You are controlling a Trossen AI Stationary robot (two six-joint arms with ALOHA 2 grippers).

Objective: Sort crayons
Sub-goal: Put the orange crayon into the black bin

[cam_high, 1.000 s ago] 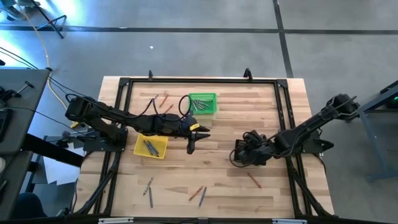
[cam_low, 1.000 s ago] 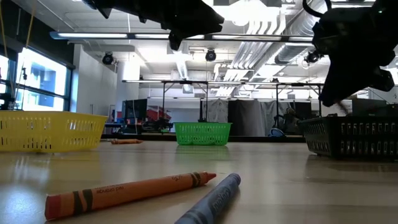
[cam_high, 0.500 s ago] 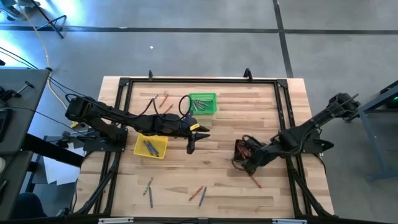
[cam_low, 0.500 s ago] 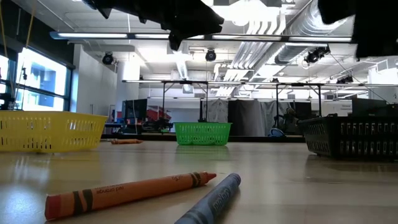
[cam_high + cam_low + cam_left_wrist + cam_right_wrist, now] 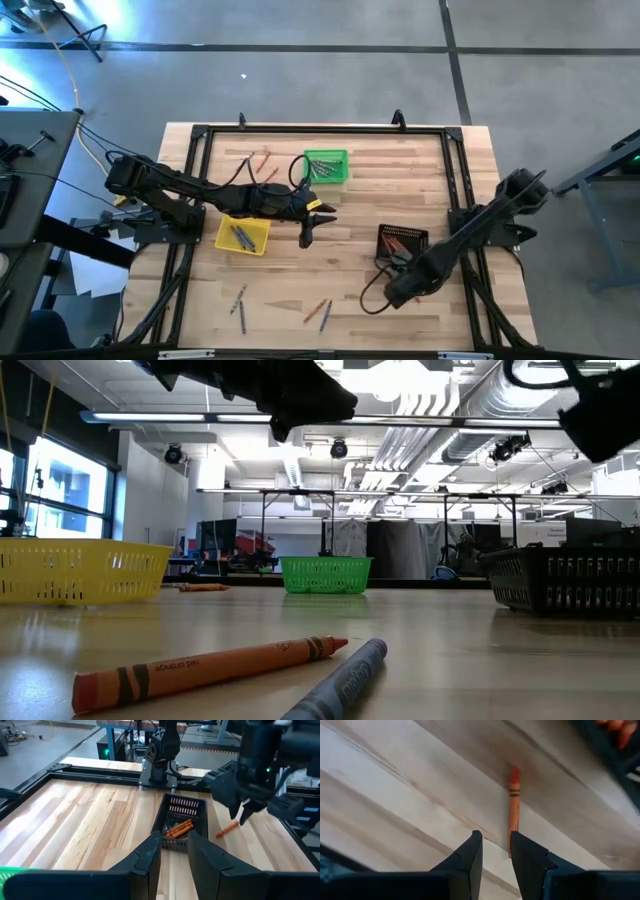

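Two empty fingers (image 5: 174,851) (image 5: 496,851), slightly parted; three baskets (image 5: 326,166) (image 5: 242,235) (image 5: 402,241), scattered crayons (image 5: 513,807).

The high view looked straight down on the whole wooden table (image 5: 330,200) from well above. The low view sat at tabletop level, very near an orange crayon (image 5: 205,670), facing the room. The left wrist view looked across the table at the black basket (image 5: 181,820), shared with the high view. The right wrist view looked closely down at the tabletop.
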